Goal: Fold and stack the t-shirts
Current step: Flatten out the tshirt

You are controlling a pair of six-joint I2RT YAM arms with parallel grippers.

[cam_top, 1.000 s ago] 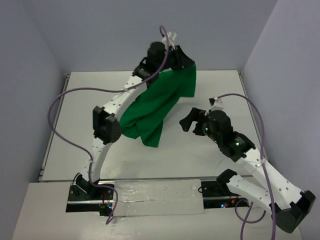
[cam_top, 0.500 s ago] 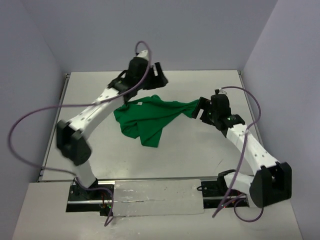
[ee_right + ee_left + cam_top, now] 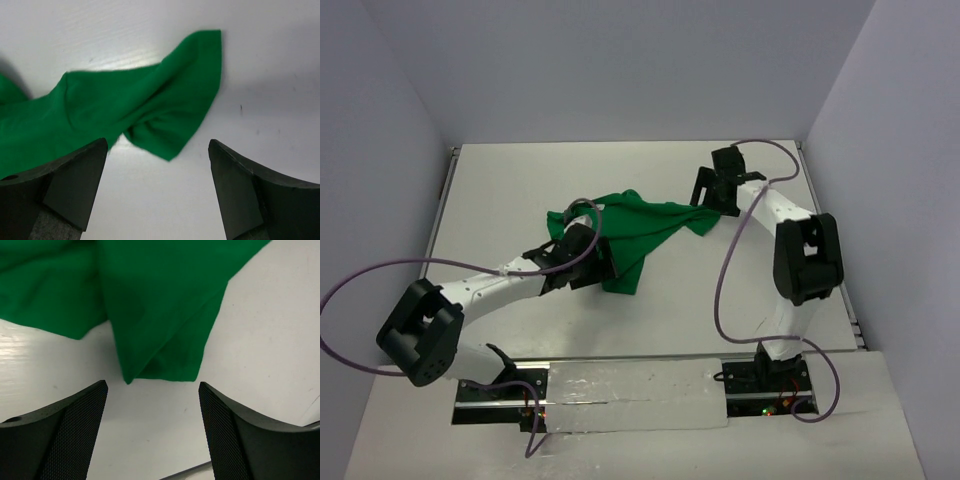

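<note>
We see the green t-shirt [image 3: 640, 228] crumpled on the table [image 3: 500, 190]. L gripper [image 3: 152, 390] hangs released at its near edge; R gripper [image 3: 157, 147] released, empty, at its right tip.

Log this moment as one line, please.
green t-shirt: crumpled on table, unfolded | left gripper: open, empty, at its near corner | right gripper: open, empty, at its right end

The shirt [image 3: 160, 300] is soft matt cloth; the table [image 3: 265, 340] smooth, faintly glossy. My left pads [image 3: 75, 440] look finely meshed, my right fingers [image 3: 65, 190] matt plastic.
</note>
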